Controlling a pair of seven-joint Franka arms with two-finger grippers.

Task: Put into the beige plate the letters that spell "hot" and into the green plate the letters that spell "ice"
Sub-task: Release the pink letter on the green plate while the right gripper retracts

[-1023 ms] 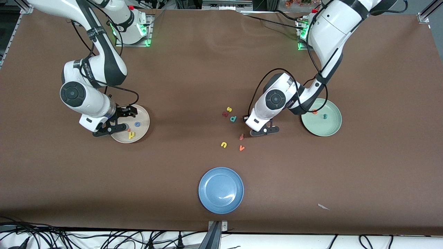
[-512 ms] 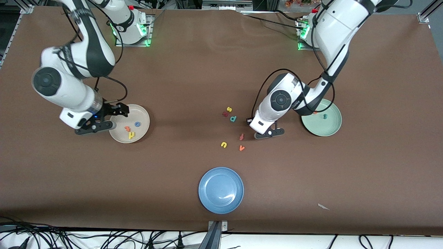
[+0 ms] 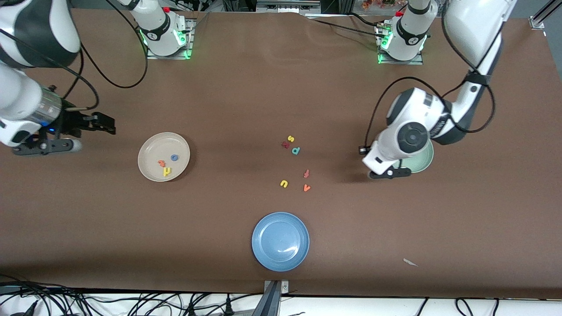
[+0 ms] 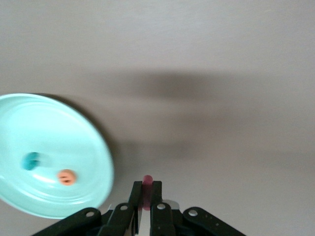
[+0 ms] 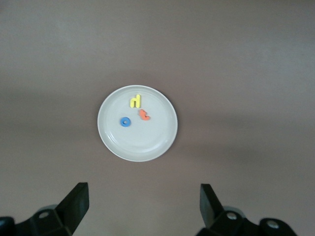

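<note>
My left gripper (image 3: 390, 173) is shut on the dark red i (image 4: 146, 180), which sticks out between its jaws, over bare table just beside the green plate's rim (image 3: 425, 161). My left wrist hides much of that plate in the front view. In the left wrist view the green plate (image 4: 93, 147) holds the teal c (image 4: 30, 161) and the orange e (image 4: 66, 177). The beige plate (image 3: 145, 149) holds the yellow h (image 3: 167, 171), blue o (image 3: 174, 157) and orange t (image 3: 161, 163). My right gripper (image 3: 90, 134) hangs open and empty toward the right arm's end of the table, off the beige plate (image 5: 113, 137).
Loose letters lie mid-table: a yellow s (image 3: 290, 139), a dark red letter (image 3: 285, 144), a teal p (image 3: 296, 151), a red-orange f-like letter (image 3: 306, 174), a yellow u (image 3: 284, 184) and an orange v (image 3: 306, 188). A blue plate (image 3: 263, 228) sits nearest the front camera. A white scrap (image 3: 410, 262) lies near the table's front edge.
My left gripper has carried the i from beside the loose letters to the green plate's edge. My right arm has drawn back from the beige plate toward its own end of the table.
</note>
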